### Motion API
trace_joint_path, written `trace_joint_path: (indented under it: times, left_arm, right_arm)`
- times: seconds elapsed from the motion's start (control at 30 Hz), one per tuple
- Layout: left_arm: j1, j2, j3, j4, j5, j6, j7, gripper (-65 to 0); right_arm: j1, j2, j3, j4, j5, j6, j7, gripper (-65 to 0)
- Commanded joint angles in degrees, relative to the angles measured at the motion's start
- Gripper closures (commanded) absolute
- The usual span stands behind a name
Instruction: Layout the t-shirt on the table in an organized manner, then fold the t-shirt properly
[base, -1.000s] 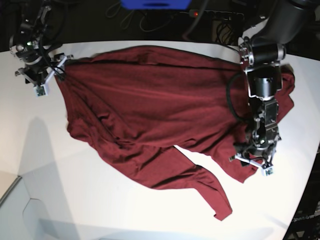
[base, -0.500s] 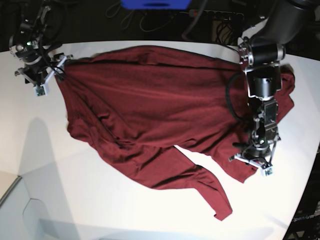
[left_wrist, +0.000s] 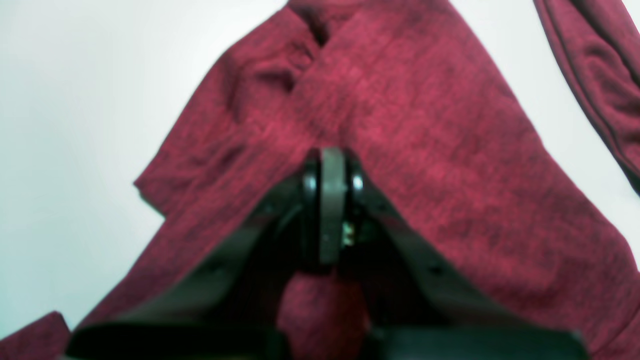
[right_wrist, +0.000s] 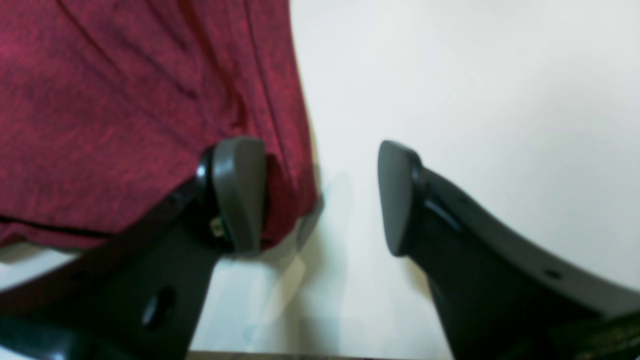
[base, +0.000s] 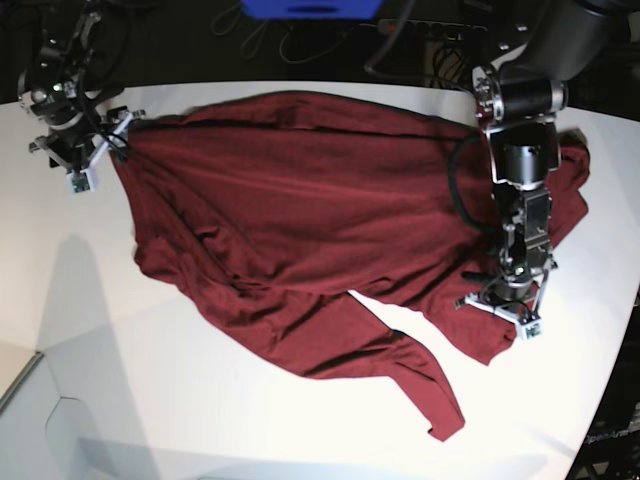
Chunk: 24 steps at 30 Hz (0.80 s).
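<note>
Across the white bench (base: 300, 420) the maroon t-shirt (base: 300, 215) lies spread and wrinkled, one sleeve trailing toward the near edge. Only the left wrist view shows that the left gripper (left_wrist: 332, 200) is pinched shut on a ridge of the fabric; the right wrist view shows the right gripper (right_wrist: 320, 195) spread wide, one finger (right_wrist: 235, 192) over the shirt's edge, the other above bare bench. A second ago the left gripper was open and slightly nearer the bench's edge.
</note>
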Motion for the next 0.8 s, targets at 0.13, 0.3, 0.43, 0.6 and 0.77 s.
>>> trace_joint_path:
  times: [0.13,0.3,0.43,0.6,0.77]
  left_arm:
    - [-1.0,-0.8,-0.3,2.0,-0.4,-0.2,-0.6,-0.4]
    - [-0.2,-0.6,-0.3,7.0,-0.4,0.0,0.7,-0.7]
    - [0.4,-0.5,-0.3,11.7,-0.4,0.0,3.7,-9.9]
    - [0.4,-0.5,-0.3,12.5,-0.4,0.1,3.6,-23.6]
    - [0.3,-0.5,-0.3,12.3,-0.4,0.1,3.6,-23.4]
  right_arm:
    - [0.4,0.9,0.3,0.8,0.6,0.4,1.1,-35.8]
    - [0.4,0.9,0.3,0.8,0.6,0.4,1.1,-35.8]
    - [0.4,0.9,0.3,0.8,0.6,0.4,1.1,-35.8]
    - [0.4,0.9,0.3,0.8,0.6,0.4,1.1,-35.8]
    - [0.4,0.9,0.3,0.8,0.6,0.4,1.1,-35.8]
